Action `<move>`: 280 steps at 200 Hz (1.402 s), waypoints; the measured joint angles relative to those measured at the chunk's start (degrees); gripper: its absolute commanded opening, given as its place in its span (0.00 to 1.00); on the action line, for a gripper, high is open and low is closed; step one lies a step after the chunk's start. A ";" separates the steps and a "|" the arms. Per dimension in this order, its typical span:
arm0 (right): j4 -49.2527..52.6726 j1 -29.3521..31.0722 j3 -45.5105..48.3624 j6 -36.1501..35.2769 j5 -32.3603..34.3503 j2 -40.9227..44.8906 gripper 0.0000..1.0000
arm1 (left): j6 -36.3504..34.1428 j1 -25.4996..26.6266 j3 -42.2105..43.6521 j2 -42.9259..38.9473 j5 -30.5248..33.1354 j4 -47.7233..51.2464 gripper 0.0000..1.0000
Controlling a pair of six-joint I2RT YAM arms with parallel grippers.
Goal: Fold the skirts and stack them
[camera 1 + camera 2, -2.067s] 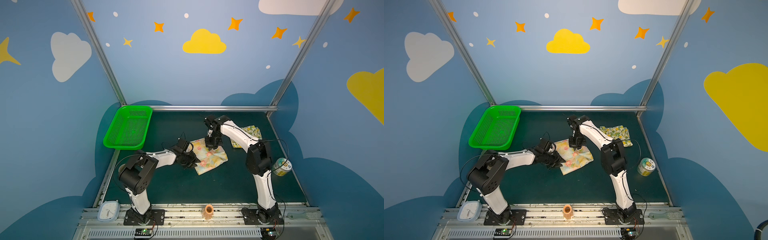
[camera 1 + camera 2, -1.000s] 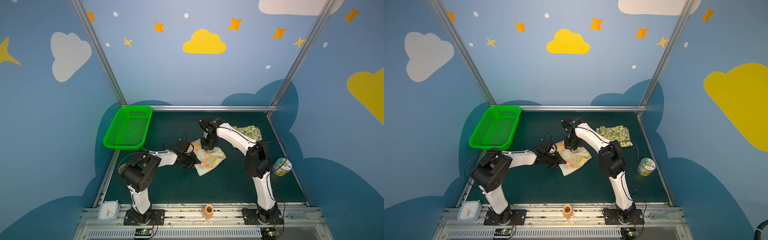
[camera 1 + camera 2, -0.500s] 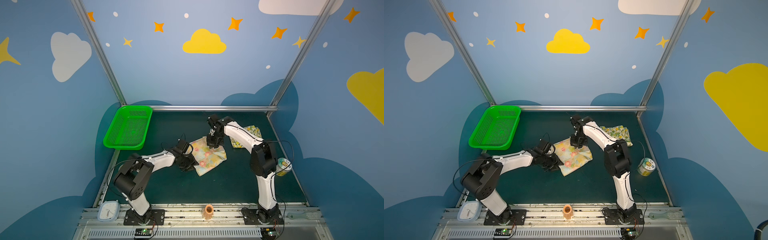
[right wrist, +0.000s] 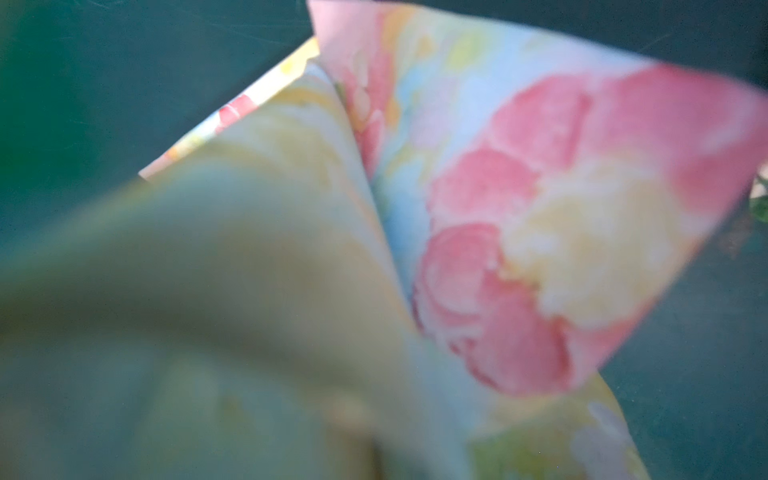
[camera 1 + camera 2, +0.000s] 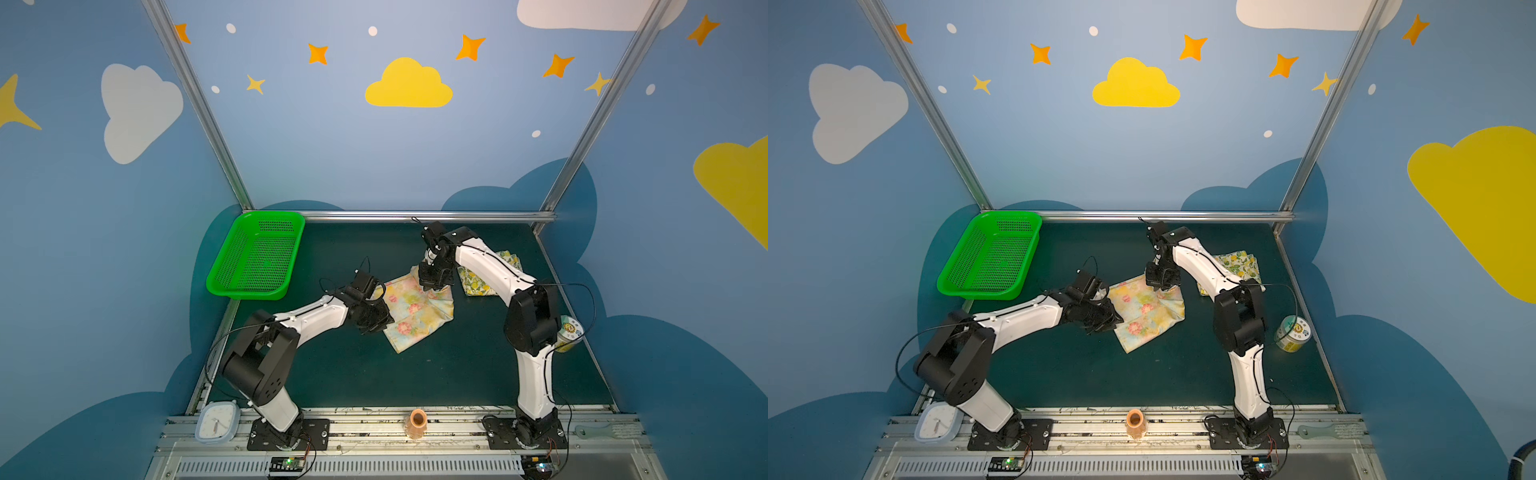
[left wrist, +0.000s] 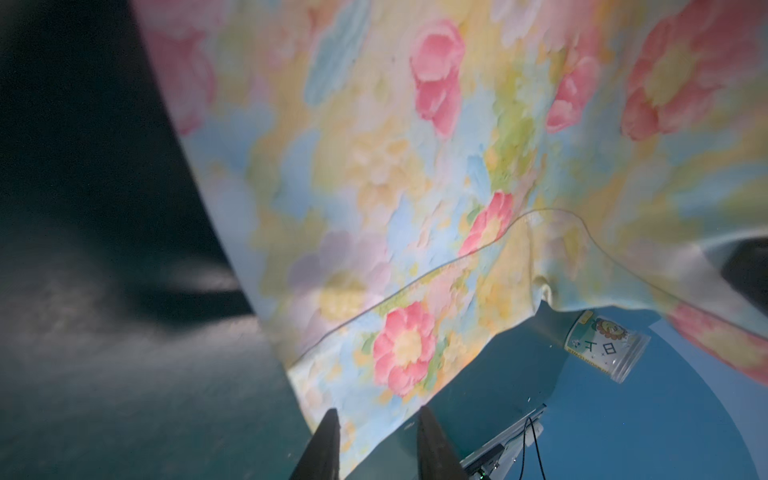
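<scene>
Cloth takes up much of both wrist views: the flowered skirt [image 6: 415,166], pale yellow with pink blooms and blue-green blotches, seen from very close. In both top views this skirt sits near the middle of the dark green table [image 5: 457,374]. It lies mostly flat, with its corner at about 1 o'clock raised off the surface in a small peak. The right gripper [image 5: 432,284] points down onto that peak, jaws closed, with the raised fabric pinched between them. Its own camera shows blurred folds of the same print and a clear pink bloom, with the green table around them. The left gripper [image 5: 378,326] lies low at the skirt's 8 o'clock edge. In the left wrist view its two dark fingers [image 6: 326,444] stand a little apart, with the hem showing in the gap beyond them and nothing clamped. The lemon skirt [image 5: 1239,264] lies at 2 o'clock on the table, partly behind the right arm and apart from the flowered one. A green basket [image 5: 257,257] sits at 10 o'clock. A printed can [image 5: 1292,332] rests at 4 o'clock, near the table's edge.
</scene>
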State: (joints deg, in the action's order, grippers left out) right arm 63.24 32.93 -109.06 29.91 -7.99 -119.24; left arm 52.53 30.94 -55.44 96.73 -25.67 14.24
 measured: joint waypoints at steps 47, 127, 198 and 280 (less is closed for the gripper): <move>0.24 3.23 -0.74 2.21 0.70 0.00 0.00 | 0.33 -0.13 -0.20 6.91 -1.20 -5.33 0.26; -1.92 8.13 -1.92 7.52 0.66 -0.42 0.00 | 1.29 -0.09 3.26 7.48 -4.00 -14.01 0.24; -10.71 9.38 6.27 13.25 -1.60 -0.92 0.00 | 1.22 0.09 4.11 5.46 -2.75 -12.13 0.25; -13.29 9.81 6.84 14.69 -1.49 -1.25 0.00 | -2.71 -4.17 5.25 -4.68 -0.39 -0.72 0.27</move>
State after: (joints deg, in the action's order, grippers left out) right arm 49.95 42.74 -102.21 44.60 -9.47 -120.49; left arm 49.82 26.76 -50.19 92.05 -26.06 13.52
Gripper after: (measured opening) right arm 0.071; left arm 0.276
